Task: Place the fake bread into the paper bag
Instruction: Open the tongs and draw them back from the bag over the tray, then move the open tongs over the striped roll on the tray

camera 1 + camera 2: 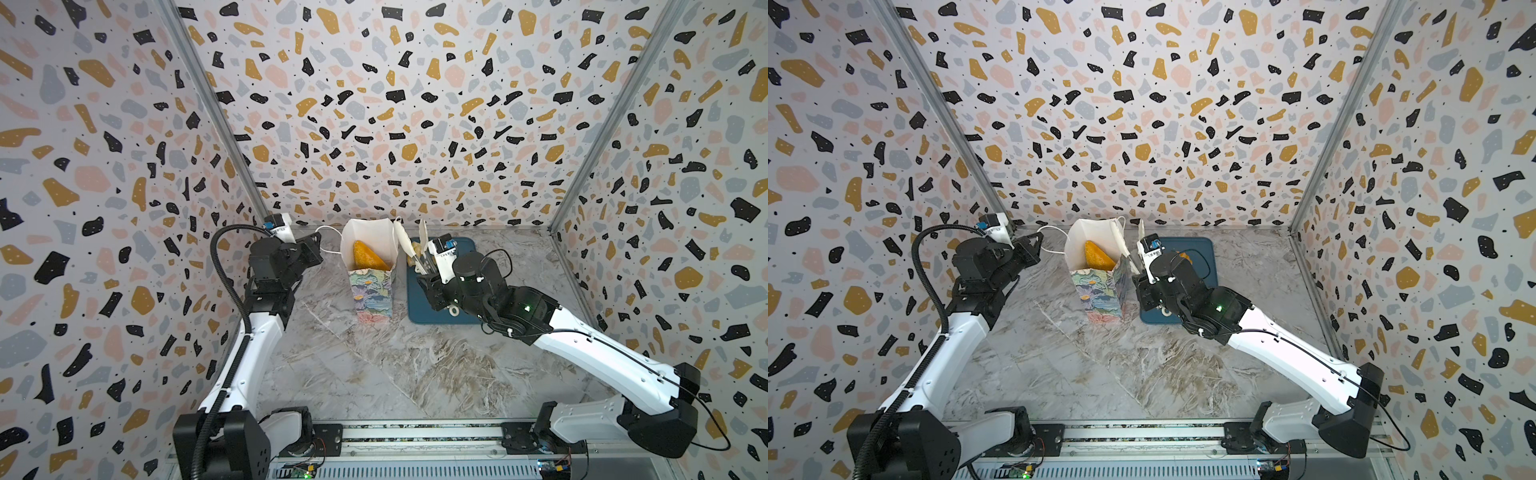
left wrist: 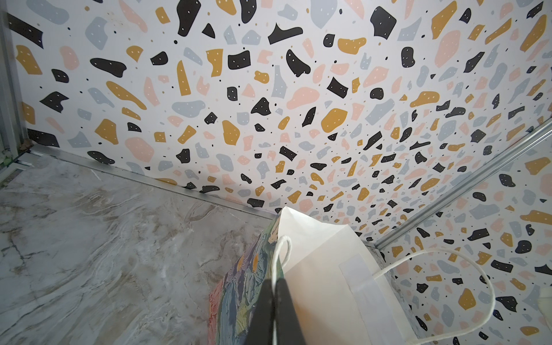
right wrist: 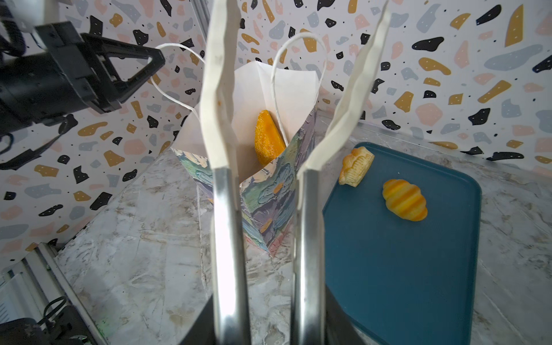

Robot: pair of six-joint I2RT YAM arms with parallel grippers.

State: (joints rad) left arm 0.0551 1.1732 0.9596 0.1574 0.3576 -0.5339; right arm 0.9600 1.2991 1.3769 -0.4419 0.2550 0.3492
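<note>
Jaws: left gripper (image 1: pixel 319 245) pinches the cord handle (image 3: pixel 174 44), right gripper (image 1: pixel 430 279) clamps tongs (image 3: pixel 231 239).
Top views: orange loaf (image 1: pixel 368 255) inside the paper bag (image 1: pixel 372 295). Left wrist: fingers (image 2: pixel 288 310) pressed together at its rim. Right wrist: tongs spread; ridged roll (image 3: pixel 404 203), plaited pastry (image 3: pixel 355 165) on blue tray (image 3: pixel 403 283).

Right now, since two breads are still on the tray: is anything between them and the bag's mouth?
Nothing visible blocks it. The ridged roll and plaited pastry lie bare on the blue tray; the paper bag beside it gapes open, though its cord handle rises at the tray-side rim.
</note>
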